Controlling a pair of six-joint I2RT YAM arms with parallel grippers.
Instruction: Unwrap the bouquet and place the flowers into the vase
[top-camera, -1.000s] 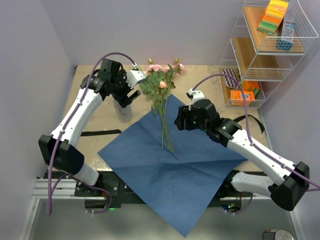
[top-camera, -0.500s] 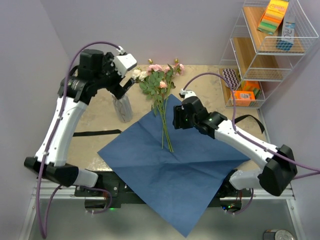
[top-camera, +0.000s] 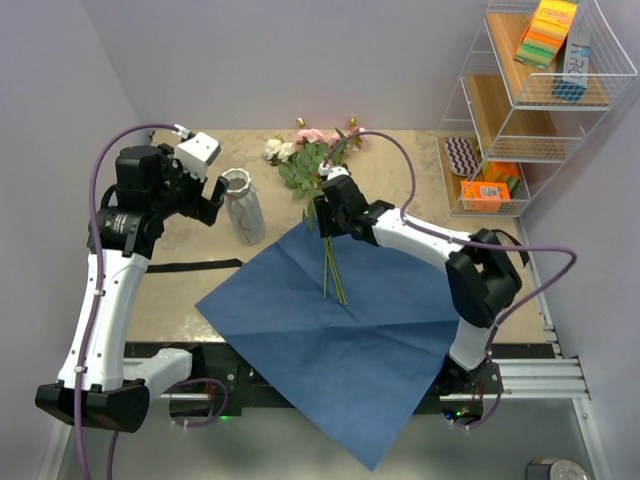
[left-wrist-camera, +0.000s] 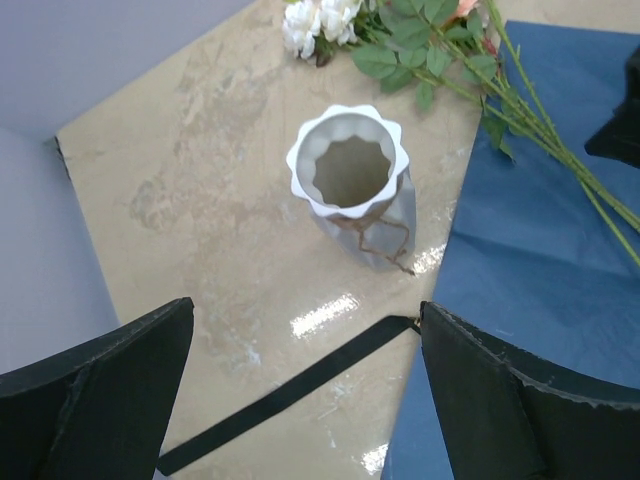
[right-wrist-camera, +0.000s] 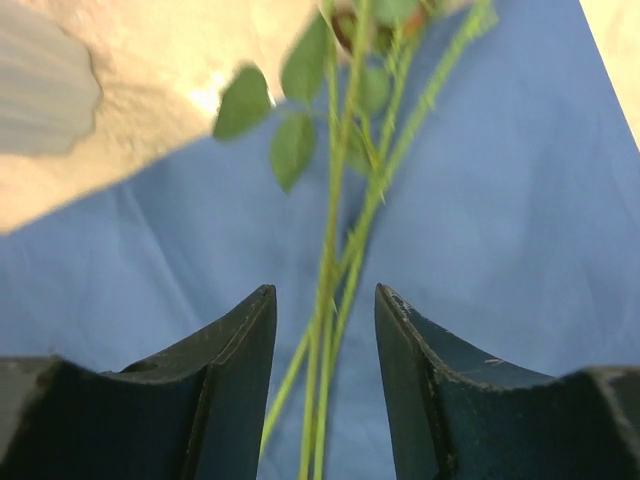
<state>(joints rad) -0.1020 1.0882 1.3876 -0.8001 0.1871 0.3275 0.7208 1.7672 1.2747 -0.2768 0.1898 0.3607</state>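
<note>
The unwrapped flowers (top-camera: 318, 168) lie on the table, pink and white heads toward the back, with their thin stems (top-camera: 331, 268) on the flat blue paper (top-camera: 350, 330). My right gripper (top-camera: 322, 220) is low over the stems. In the right wrist view the right gripper (right-wrist-camera: 325, 292) is open, the green stems (right-wrist-camera: 335, 250) running between its jaws without touching either. The whitish vase (top-camera: 243, 205) stands upright to the left of the flowers. My left gripper (top-camera: 207, 195) hangs just left of the vase. Seen from the left wrist, the left gripper (left-wrist-camera: 307, 305) is wide open and holds nothing, above the vase (left-wrist-camera: 355, 185).
A black ribbon (top-camera: 200, 265) lies on the table left of the paper, and it also shows under the left gripper as the ribbon (left-wrist-camera: 290, 395). A second black strap (top-camera: 500, 240) lies at the right. A white wire rack (top-camera: 530, 100) with sponges and boxes stands at the back right.
My left arm has drawn back to the left, away from the vase, and its jaws have opened fully. My right gripper has moved left over the stems, with its jaws narrowing.
</note>
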